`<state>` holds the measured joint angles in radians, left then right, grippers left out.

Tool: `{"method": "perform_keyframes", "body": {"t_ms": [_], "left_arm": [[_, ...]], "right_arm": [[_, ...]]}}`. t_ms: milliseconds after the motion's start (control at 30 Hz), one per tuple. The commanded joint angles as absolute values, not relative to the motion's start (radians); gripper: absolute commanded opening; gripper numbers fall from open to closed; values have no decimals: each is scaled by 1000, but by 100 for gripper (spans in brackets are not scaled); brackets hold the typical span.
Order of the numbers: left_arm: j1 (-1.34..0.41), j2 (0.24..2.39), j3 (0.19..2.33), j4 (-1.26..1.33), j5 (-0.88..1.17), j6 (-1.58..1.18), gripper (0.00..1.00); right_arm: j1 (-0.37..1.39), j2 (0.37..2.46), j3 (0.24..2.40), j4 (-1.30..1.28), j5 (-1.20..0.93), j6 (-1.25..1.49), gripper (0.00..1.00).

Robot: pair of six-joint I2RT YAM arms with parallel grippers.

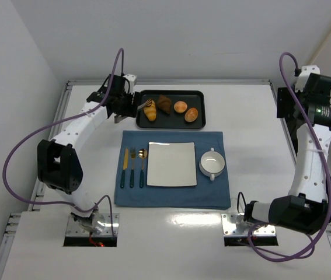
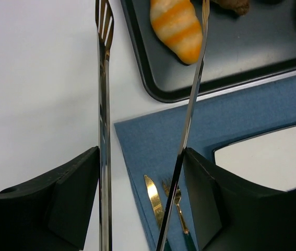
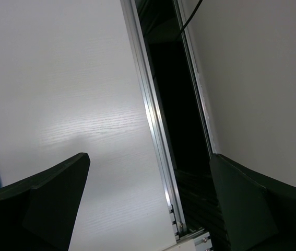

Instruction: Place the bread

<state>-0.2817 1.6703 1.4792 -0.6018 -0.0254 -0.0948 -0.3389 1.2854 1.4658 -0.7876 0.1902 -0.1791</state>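
Observation:
The bread (image 1: 150, 111), a golden-yellow ridged roll, lies at the left end of the black tray (image 1: 171, 125). In the left wrist view the bread (image 2: 176, 29) lies on the tray (image 2: 155, 86) at the top. My left gripper (image 1: 120, 107) is shut on metal tongs (image 1: 137, 107). The tongs (image 2: 104, 104) stand open: one arm is over the bare table, the other arm runs along the bread's right edge. My left gripper (image 2: 140, 157) is just left of the tray. My right gripper (image 1: 284, 103) is open and empty, held high at the table's far right; its wrist view (image 3: 150, 162) shows the table top, its edge and a corner of the blue placemat.
A dark brown pastry (image 1: 164, 103) and two round orange-brown buns (image 1: 180, 107) (image 1: 191, 115) share the tray. A blue placemat (image 1: 171, 198) carries a white square plate (image 1: 171, 164), a white bowl (image 1: 212, 164) and gold cutlery (image 1: 133, 166). The table's metal rail (image 3: 158, 136) is under the right gripper.

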Motion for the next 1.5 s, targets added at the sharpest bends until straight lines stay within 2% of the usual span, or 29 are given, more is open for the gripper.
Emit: {"method": "perform_keyframes", "body": {"t_ms": [0,400,1267,1467], "left_arm": [[-293,1690,1528,-549,-58,-135,60],[-386,1732,1519,-540,-132,-153,59],[-387,1844,1557,-531,-161,-155,58],[-387,1888,1580,-531,-161,-155,51]], "right_arm": [[-351,1262,1459,-762,181,-163,100],[-360,1272,1459,-762,181,-163,100],[-379,1281,1486,-762,181,-163,100],[-379,1281,1486,-762,181,-163,100]]}}
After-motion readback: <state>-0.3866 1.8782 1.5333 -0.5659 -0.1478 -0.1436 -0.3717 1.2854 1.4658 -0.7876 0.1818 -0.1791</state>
